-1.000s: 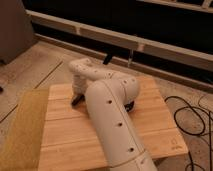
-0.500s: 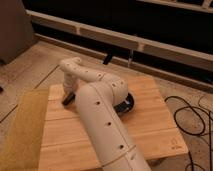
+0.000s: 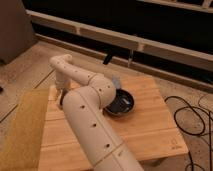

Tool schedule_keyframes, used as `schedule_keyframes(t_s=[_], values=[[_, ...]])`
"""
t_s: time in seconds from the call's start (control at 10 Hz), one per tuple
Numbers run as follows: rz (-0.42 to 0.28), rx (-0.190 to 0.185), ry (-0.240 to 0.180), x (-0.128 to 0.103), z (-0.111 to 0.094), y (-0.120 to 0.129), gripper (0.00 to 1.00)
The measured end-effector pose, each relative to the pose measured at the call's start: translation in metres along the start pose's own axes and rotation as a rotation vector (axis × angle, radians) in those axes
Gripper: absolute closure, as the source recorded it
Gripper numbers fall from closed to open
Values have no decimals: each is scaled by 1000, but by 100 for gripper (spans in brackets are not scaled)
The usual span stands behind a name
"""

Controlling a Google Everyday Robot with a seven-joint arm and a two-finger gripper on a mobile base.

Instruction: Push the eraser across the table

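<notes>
Here, nearest us, we are seeing the thick cream arm [image 3: 97, 140] rising from the bottom edge and lying over the middle of the table [image 3: 150, 132]. The table's pale planks are showing bare on the right of the view, with a small dark mark [image 3: 175, 145] near the close right corner. A yellow-tan mat [image 3: 20, 132] is running along the table's left side.

Farther in, a dark bowl [image 3: 122, 104] is sitting just beside the arm's elbow, and a small grey-blue item [image 3: 116, 81] is showing just behind it. The arm is bending toward the left there, and the gripper [image 3: 60, 97] is hanging down at the table's far left edge, close over the wood.

We are not able to tell whether the claw is released or clenched. A small dark patch right under the gripper may be the eraser, yet we cannot tell. Beyond the table, black cables [image 3: 192, 112] are trailing over the floor at the right.
</notes>
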State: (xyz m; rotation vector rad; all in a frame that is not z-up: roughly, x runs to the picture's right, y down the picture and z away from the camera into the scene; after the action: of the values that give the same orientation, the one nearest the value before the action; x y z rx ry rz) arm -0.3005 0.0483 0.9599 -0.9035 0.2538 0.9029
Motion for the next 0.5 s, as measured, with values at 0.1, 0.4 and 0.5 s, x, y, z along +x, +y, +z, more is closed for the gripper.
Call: schedule_keyframes(t_s=[0.1,0.4,0.5], values=[[-37,-1,8,-9,3,13,35],[-105,-19,3,-28,4,46,35],[-112,-33,-11,-33,3,55,35]])
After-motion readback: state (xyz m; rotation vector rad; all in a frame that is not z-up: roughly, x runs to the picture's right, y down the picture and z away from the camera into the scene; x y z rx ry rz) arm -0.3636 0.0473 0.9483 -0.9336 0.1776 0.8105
